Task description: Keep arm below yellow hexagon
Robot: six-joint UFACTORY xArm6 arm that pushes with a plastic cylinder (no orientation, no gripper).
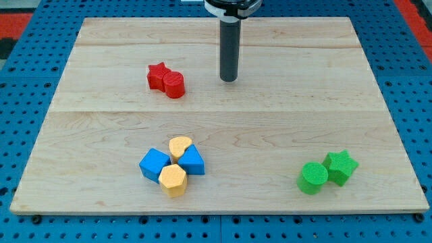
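The yellow hexagon (173, 179) lies near the view's bottom, left of centre, at the lower end of a tight cluster. The cluster also holds a yellow heart (179, 146), a blue cube (154, 164) and a blue triangle (192, 160). My tip (229, 79) stands in the upper middle of the wooden board (270, 135), far above the yellow hexagon and to its right. It touches no block. The nearest blocks are a red star (157, 75) and a red cylinder (174, 85) to its left.
A green cylinder (312, 177) and a green star (339, 167) sit together at the view's lower right. The board lies on a blue pegboard surface (27, 67).
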